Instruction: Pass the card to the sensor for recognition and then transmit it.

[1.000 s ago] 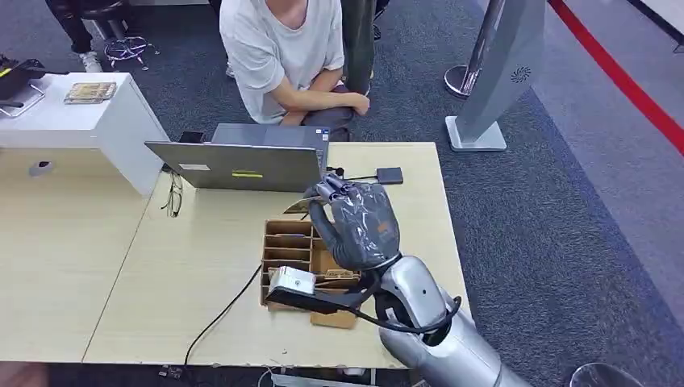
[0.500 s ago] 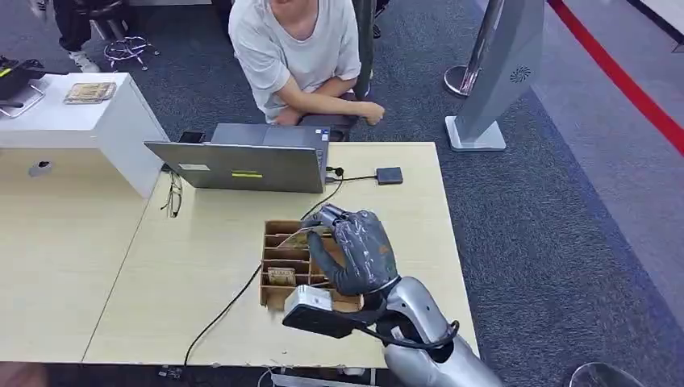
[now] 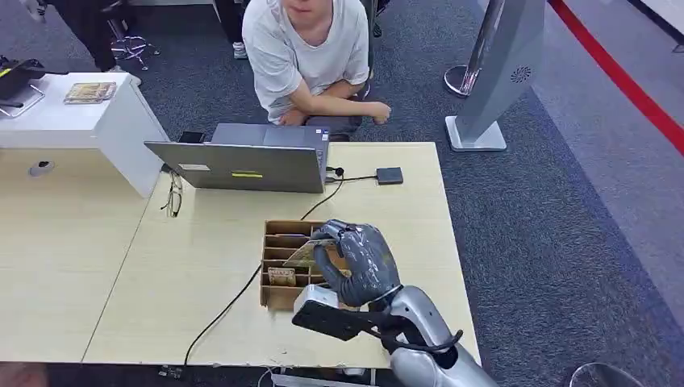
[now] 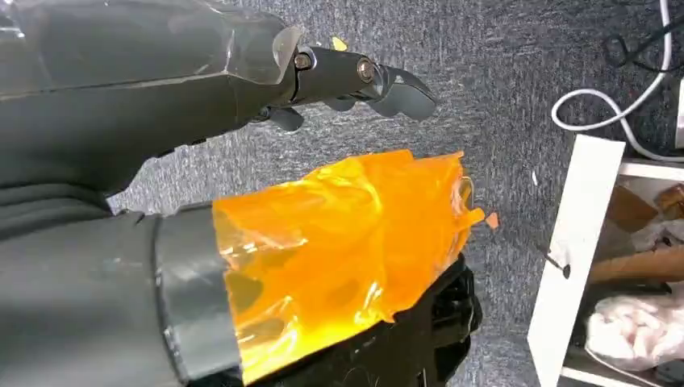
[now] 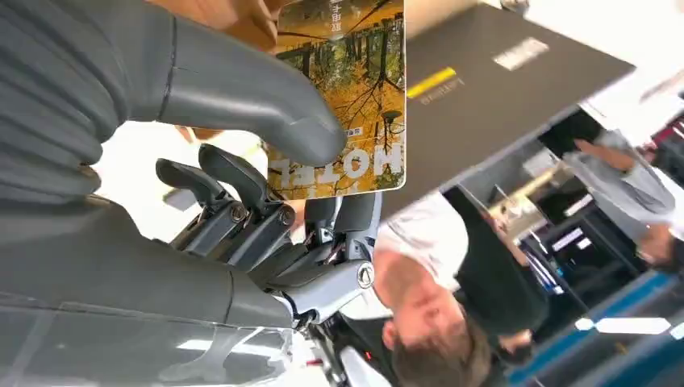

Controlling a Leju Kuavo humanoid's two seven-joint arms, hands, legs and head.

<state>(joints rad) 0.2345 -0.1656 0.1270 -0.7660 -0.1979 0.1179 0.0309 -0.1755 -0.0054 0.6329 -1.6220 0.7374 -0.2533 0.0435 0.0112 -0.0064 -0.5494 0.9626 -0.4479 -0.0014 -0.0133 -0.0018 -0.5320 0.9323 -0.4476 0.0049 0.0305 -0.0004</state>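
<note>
Over the wooden divided box (image 3: 282, 262) near the front edge of the pale surface (image 3: 193, 266): right hand (image 3: 359, 262) raised, thumb and dark fingers (image 5: 242, 181) clamped on the card (image 3: 306, 254), held tilted above the box's compartments. Seen from the right wrist, the card (image 5: 355, 89) printed with an autumn-tree picture and the word HOTEL, thumb pressed across its face, fingers behind it. Lying in one compartment of the box, another small card (image 3: 281, 276). Further back on the surface, an open grey laptop (image 3: 242, 165) with its lid toward the robot, a black cable (image 3: 234, 298) trailing from it to the front edge, and a small dark square device (image 3: 389, 175) just beside the far right corner on its own cable. Resting left of the laptop, a pair of glasses (image 3: 173, 197). Behind the surface, a person in a light shirt (image 3: 310, 48) seated, one forearm stretched out to the side. From the left wrist, left hand (image 4: 355, 81) hanging above grey carpet, holding nothing, fingers slightly apart, orange film (image 4: 339, 242) wrapped about the thumb.
</note>
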